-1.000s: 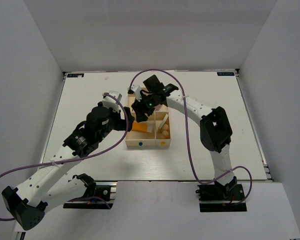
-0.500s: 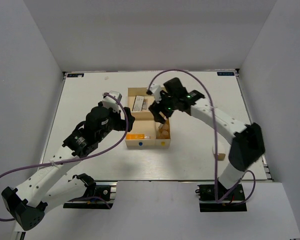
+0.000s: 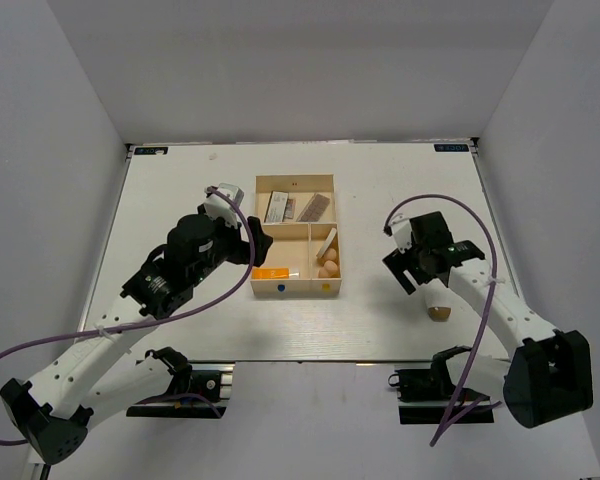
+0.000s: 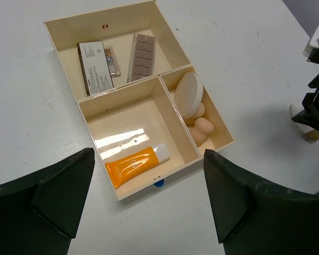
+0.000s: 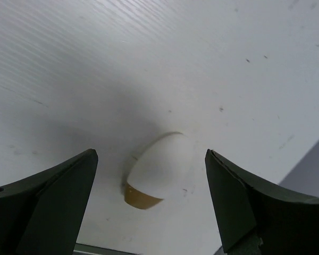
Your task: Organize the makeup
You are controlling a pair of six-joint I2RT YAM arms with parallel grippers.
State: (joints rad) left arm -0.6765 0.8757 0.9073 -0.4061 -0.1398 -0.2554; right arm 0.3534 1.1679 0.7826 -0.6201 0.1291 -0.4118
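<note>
Here the white table (image 3: 180, 180) carries a pale wooden tray (image 3: 295, 179) near its middle. The left pincer (image 4: 147, 159) hangs released above the tray's left edge, its jaws spread wide and holding nothing. The right pincer (image 5: 151, 154) is also released, with its jaws wide apart over the table, well to the right of the tray. Two flat palettes (image 4: 98, 66) lie side by side in the tray's far compartment. An orange tube (image 4: 135, 166) lies in the near left compartment. A cream round pad (image 4: 187, 94) leans on edge in the narrow right compartment. The white brown-capped bottle (image 5: 159, 170) lies on the table beneath the right pincer, ungripped. Peach sponges (image 4: 202, 126) sit beside the pad.
</note>
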